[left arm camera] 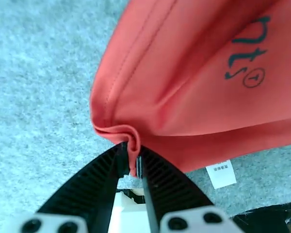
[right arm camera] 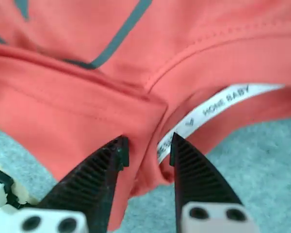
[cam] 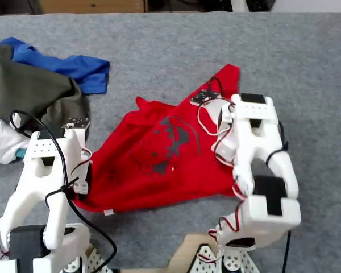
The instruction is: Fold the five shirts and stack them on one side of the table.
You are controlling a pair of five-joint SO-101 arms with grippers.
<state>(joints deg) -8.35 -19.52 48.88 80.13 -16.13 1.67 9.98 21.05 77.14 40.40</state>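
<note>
The red cotton shirt (cam: 153,165) with a dark print lies crumpled at mid-desk on the grey felt-covered desk (cam: 307,68). The left gripper (left arm camera: 131,162) has its fingers closed on a folded hem corner of this shirt. The right gripper (right arm camera: 148,148) holds its fingers apart, astride the collar edge beside the white neck label (right arm camera: 218,104). A blue shirt (cam: 74,67), an olive-green shirt (cam: 28,91) and a white garment (cam: 3,145) lie heaped together at one side.
</note>
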